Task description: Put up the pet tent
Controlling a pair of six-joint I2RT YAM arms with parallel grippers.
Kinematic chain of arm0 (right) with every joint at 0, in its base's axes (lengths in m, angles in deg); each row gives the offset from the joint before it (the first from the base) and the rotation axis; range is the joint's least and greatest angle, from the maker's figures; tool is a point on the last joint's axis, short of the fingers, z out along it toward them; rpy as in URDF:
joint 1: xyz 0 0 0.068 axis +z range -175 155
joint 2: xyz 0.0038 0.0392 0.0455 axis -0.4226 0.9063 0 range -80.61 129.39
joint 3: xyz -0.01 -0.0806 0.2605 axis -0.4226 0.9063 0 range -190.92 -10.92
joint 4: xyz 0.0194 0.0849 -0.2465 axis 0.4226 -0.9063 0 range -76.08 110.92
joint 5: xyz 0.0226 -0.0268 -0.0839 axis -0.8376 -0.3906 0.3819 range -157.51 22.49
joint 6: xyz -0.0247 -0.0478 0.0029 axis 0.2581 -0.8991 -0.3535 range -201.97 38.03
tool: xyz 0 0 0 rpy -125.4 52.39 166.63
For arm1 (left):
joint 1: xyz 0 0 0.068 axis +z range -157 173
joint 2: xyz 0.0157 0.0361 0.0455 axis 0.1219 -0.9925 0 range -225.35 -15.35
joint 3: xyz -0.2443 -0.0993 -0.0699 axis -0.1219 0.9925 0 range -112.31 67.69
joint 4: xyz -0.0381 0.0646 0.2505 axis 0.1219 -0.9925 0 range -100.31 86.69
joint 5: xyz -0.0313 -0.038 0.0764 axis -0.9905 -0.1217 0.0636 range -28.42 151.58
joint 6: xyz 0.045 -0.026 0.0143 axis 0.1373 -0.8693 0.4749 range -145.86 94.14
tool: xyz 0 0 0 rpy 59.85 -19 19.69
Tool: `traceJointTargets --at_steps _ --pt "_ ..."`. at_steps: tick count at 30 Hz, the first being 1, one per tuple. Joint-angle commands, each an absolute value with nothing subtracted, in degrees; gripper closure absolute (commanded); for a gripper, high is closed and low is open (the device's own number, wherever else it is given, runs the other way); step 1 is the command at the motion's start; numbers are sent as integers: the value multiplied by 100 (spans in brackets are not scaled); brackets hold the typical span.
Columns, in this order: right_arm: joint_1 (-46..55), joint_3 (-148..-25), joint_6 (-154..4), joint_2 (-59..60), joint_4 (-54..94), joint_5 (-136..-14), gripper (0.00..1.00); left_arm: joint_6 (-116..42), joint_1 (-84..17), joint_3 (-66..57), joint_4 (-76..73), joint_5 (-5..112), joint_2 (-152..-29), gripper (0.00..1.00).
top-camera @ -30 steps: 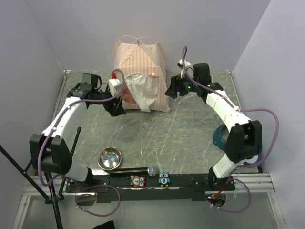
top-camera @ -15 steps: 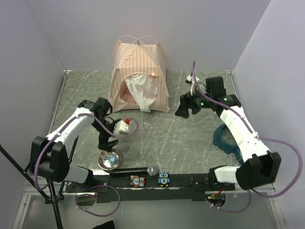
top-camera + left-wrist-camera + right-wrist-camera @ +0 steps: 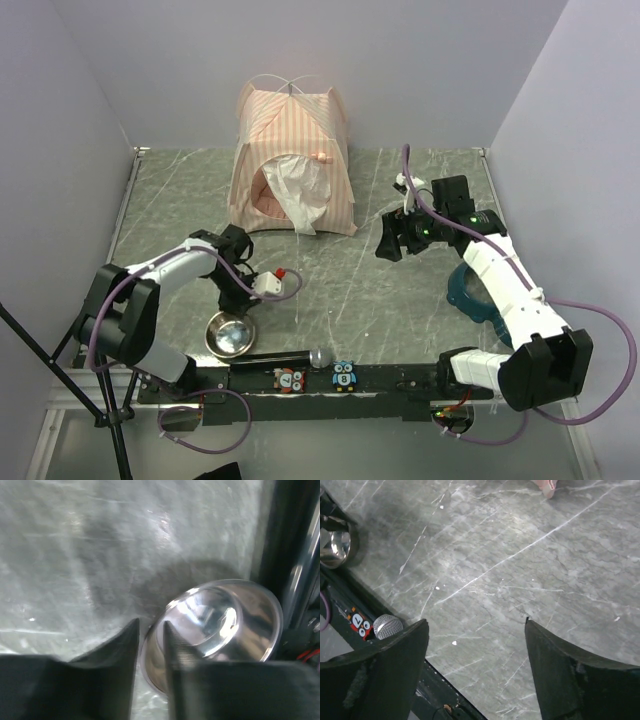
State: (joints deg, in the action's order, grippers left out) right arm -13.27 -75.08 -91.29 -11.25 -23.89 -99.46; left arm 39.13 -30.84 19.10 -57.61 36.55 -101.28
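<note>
Down at the steel bowl (image 3: 215, 625) near the front edge of the bench (image 3: 330, 275), my left hand (image 3: 150, 640) has its fingers (image 3: 131, 645) almost together, with only a thin gap between them and the bowl's rim in it. A microphone (image 3: 320, 357) lies just beside the bowl on the front rail. Further in, on the other side, my right hand (image 3: 475, 650) hangs over bare bench with its fingers (image 3: 375, 675) wide apart and empty, well clear of everything.

At the far edge, against the back wall, the pet tent (image 3: 290, 150) stands upright. Its thin white poles cross at the peak, the striped walls look taut, and the front flap hangs open over the doorway. Something pink shows inside the doorway, but I cannot tell what it is.

By my reading, the job is still under way. The tent holds its shape with neither hand touching it. Next the bowl probably wants moving, and then my hands need parking.
</note>
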Motion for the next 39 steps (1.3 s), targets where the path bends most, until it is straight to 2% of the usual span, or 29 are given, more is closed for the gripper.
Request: traceJointTargets --at_steps 1,7,12,17,25,27,28,30,31,32,33,34,37,38,39 --pt "-1383 -7709 -8883 -1381 -2328 -9774 20 3121 -3100 1314 -5447 3276 -10122 99" --pt "-1288 -7315 -8207 -1899 -1390 -10451 26 1408 -2959 -443 -5429 2741 -10543 99" --pt "-743 -7463 -7846 -1680 -1090 -10408 24 -921 -2968 -1631 -4560 2223 -10842 99" --pt "-417 -7841 -7784 -1259 -870 -10127 20 -3436 -3161 -1607 -2943 2395 -10641 99" --pt "-250 -8298 -7520 -784 -685 -9609 21 -4272 -3732 -1423 -2257 3250 -10421 99" --pt "-232 -8342 -7581 -714 -764 -9092 28 -4510 -3759 -1317 -2054 3240 -10325 99" --pt "-241 -8334 -7617 -696 -816 -8741 35 -4572 -3785 -1282 -1966 3240 -10272 99" --pt "-241 -8299 -7801 -704 -896 -8318 59 -4686 -3846 -1264 -1904 3249 -10211 99" --pt "-241 -8290 -7845 -713 -931 -8168 76 -4730 -3864 -1255 -1852 3232 -10201 99" --pt "-258 -8290 -7959 -757 -957 -8201 100 -4748 -3890 -1272 -1834 3214 -10227 99" --pt "-267 -8299 -8047 -818 -1001 -8236 100 -4740 -3917 -1307 -1868 3205 -10280 99" --pt "-320 -8299 -8109 -897 -1053 -8289 100 -4705 -3926 -1369 -1921 3197 -10333 97" --pt "-853 -8386 -8477 -1143 -1588 -8342 100 -4372 -3908 -1606 -2272 3231 -10456 51" --pt "-1152 -8387 -8670 -1231 -1903 -8516 100 -4222 -3917 -1659 -2386 3275 -10447 40" --pt "-1564 -8317 -9011 -1336 -2228 -8762 100 -4056 -3908 -1668 -2431 3302 -10421 34"
